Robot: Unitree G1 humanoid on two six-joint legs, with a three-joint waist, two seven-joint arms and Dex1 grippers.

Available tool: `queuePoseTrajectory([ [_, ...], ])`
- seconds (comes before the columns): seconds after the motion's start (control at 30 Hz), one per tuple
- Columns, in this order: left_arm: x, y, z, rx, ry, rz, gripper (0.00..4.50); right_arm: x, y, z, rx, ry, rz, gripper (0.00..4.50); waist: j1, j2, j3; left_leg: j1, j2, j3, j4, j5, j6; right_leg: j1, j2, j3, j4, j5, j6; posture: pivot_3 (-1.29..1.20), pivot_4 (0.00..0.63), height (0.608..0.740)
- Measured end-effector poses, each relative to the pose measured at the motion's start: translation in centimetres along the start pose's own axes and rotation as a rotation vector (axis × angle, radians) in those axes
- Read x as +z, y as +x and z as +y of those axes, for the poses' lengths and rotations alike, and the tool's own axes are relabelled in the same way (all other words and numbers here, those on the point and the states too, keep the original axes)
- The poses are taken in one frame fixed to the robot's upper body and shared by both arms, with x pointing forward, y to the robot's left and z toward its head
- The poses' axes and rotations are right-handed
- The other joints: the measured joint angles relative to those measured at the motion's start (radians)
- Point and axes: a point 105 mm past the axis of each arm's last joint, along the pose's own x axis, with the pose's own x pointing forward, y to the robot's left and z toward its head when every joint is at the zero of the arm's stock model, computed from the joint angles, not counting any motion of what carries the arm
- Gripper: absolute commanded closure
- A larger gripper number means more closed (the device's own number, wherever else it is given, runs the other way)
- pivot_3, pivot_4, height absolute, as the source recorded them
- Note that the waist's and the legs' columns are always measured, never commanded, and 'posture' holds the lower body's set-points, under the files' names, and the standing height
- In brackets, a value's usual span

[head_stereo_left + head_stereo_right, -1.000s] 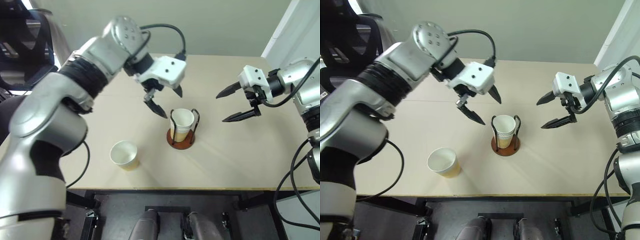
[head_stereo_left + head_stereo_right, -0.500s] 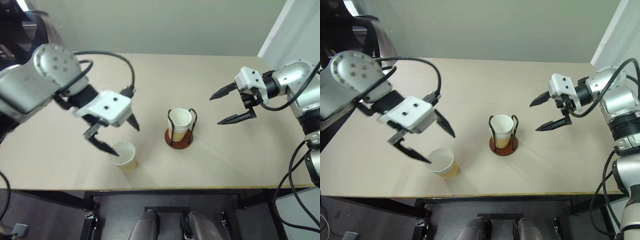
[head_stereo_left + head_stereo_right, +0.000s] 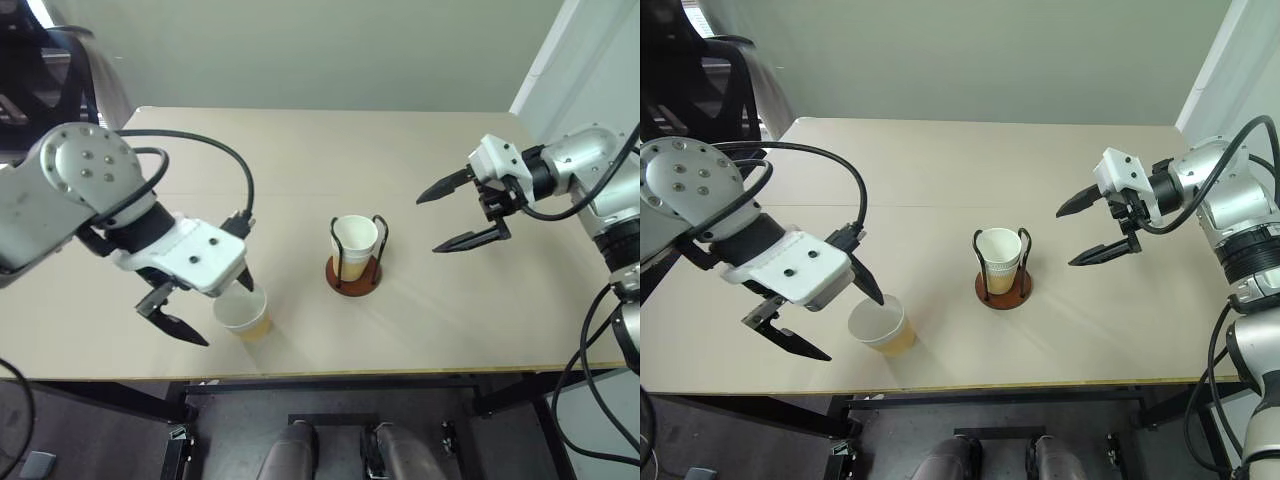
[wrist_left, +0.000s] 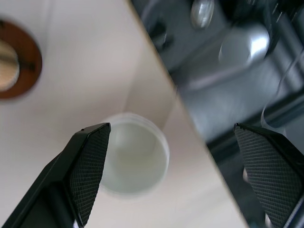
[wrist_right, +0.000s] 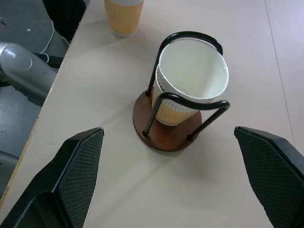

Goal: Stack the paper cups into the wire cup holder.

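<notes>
Cups sit in the holder [image 3: 355,272] mid-surface [image 3: 300,160] in the head views, nested, though how many is hard to tell. A loose cup [image 3: 243,312] stands near the front edge. The left hand [image 3: 198,305] hangs at it, fingers apart, one close by its rim. The right hand [image 3: 452,214] hovers right of the holder, fingers wide.

Left wrist view: the cup's white mouth lies just beside one finger [image 4: 88,164]; the other is out past the surface edge.

Right wrist view: the holder's black loops frame a cup, the loose cup beyond.
</notes>
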Motion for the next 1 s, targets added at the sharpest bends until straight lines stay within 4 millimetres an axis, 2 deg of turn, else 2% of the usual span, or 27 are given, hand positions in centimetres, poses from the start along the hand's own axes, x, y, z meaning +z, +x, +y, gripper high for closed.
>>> queuePoseTrajectory([
  [0.17, -1.6, 1.0, -0.5, -0.029, -0.02, 0.07, 0.06, 0.2, -0.2, -0.4, -0.005, -0.004, 0.011, 0.0, 0.0, 0.0, 0.0, -0.001, 0.0, 0.0, 0.0, -0.001, -0.001, -0.001, 0.0, 0.0, 0.0, 0.0, -0.001, 0.0, 0.15, 0.74],
  [0.43, -2.1, 2.1, -1.1, -0.052, -0.032, 0.066, 0.06, 0.3, 0.0, -0.6, 0.0, -0.008, 0.016, 0.0, 0.0, 0.0, 0.0, -0.001, 0.0, -0.001, -0.002, -0.002, -0.002, -0.002, 0.0, 0.0, 0.0, -0.001, -0.001, 0.0, 0.15, 0.74],
  [0.67, -2.4, 3.0, -0.6, -0.043, 0.019, 0.08, 0.06, 0.3, 0.0, -0.6, -0.001, -0.006, 0.015, 0.0, 0.0, 0.0, 0.0, -0.001, 0.0, -0.001, -0.002, -0.002, -0.003, -0.003, 0.0, 0.0, 0.0, -0.001, -0.002, 0.0, 0.15, 0.74],
  [1.0, -3.8, 4.5, -0.8, -0.062, 0.055, 0.107, 0.06, 0.3, 0.0, -0.6, 0.0, -0.013, 0.015, 0.0, 0.0, 0.0, 0.0, -0.001, 0.0, -0.001, -0.003, -0.004, -0.004, -0.003, 0.0, 0.0, 0.001, -0.001, -0.003, 0.0, 0.15, 0.74],
])
